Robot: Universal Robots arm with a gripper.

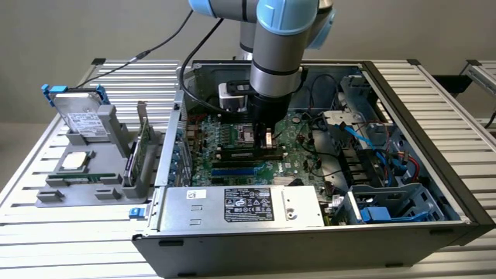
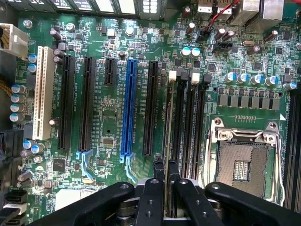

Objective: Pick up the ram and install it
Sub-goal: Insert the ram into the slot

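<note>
My gripper (image 1: pixel 262 141) reaches down into the open computer case (image 1: pixel 434 145), just above the motherboard (image 1: pixel 225 133). In the wrist view the two black fingers (image 2: pixel 159 170) are shut on the ram (image 2: pixel 168 123). The ram is seen edge-on as a thin dark-green strip. It runs along a black memory slot with a white latch (image 2: pixel 172 74) at its far end, beside three more memory slots (image 2: pixel 193 122). Whether the ram is seated in the slot or just above it cannot be told.
The silver processor socket (image 2: pixel 242 160) lies close beside the memory slots, and a blue card slot (image 2: pixel 128 108) lies on the other side. The power supply (image 1: pixel 240 203) fills the left part of the case front. On the exterior view's left, a grey tray (image 1: pixel 78 189) holds a processor chip (image 1: pixel 75 161), a drive (image 1: pixel 81 116) and an expansion card (image 1: pixel 138 152).
</note>
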